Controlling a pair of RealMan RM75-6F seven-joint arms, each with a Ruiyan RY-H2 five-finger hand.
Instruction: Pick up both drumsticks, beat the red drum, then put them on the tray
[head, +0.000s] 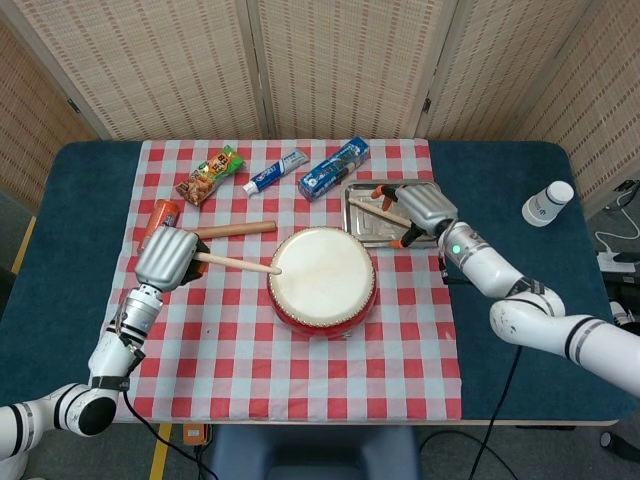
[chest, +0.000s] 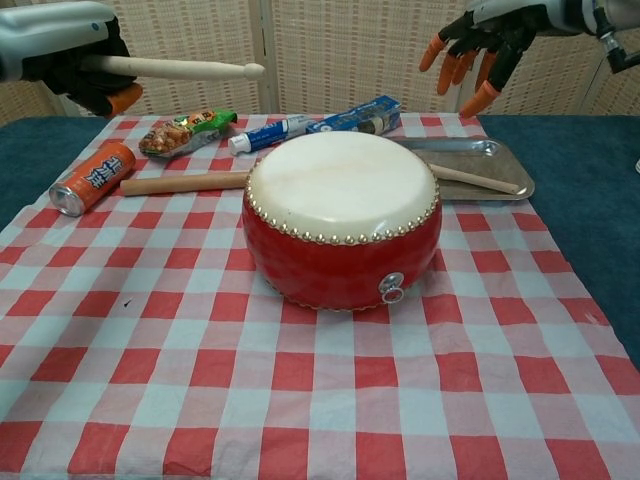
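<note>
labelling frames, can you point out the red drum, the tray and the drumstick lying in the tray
red drum (chest: 341, 190), chest view, middle of the pale drumhead
tray (chest: 468, 148), chest view, bare metal at its far rim
drumstick in the tray (chest: 478, 180), chest view, middle of its visible shaft

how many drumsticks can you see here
2. One drumstick is gripped in the left hand, tip near the drum. The other drumstick lies in the tray. A thicker wooden rod isn't counted.

Behind your surface (head: 520, 180), topped in dark blue, you have a folding screen (head: 340, 60) of woven beige panels in pale frames. Grey floor (head: 15, 215) with a yellow line (head: 160, 450) shows alongside.
</note>
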